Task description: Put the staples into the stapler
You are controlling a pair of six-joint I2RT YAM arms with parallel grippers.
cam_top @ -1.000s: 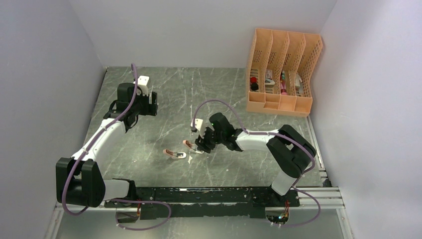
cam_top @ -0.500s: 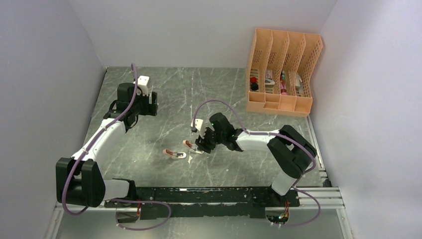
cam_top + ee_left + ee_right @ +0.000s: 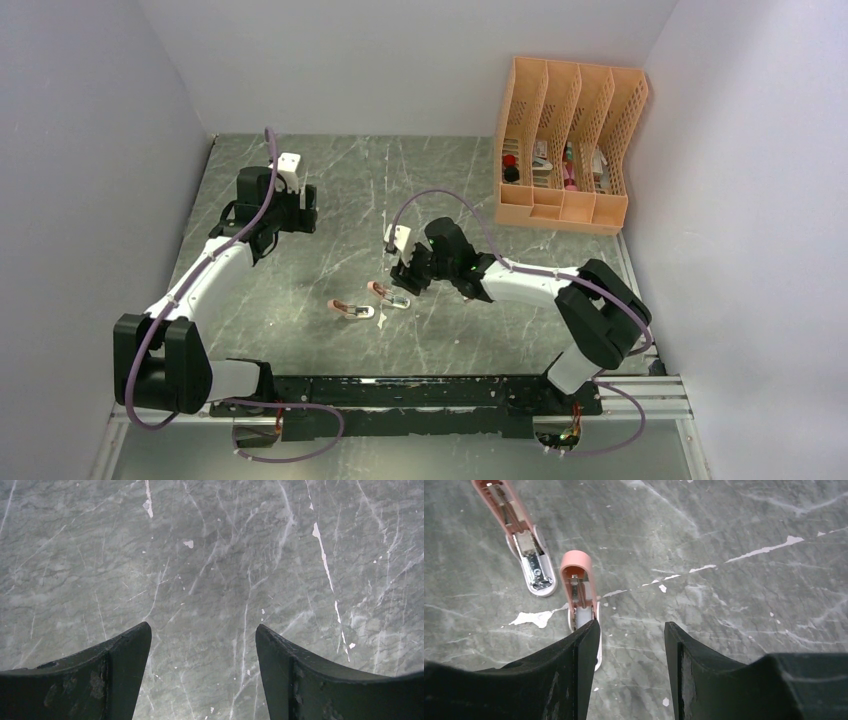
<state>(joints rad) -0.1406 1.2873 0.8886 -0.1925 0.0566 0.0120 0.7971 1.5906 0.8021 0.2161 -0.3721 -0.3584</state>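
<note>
The salmon-pink mini stapler (image 3: 580,587) is laid open on the marbled table (image 3: 749,605) near its middle, just beside a second open stapler (image 3: 519,530), its near end hidden by one finger of the right gripper (image 3: 631,630), whose jaws are spread around nothing, while the left gripper (image 3: 202,632) is likewise held spread and empty, well apart at the far left.

Two pink staplers (image 3: 519,535) (image 3: 580,587); one orange desk organizer (image 3: 562,211).
</note>
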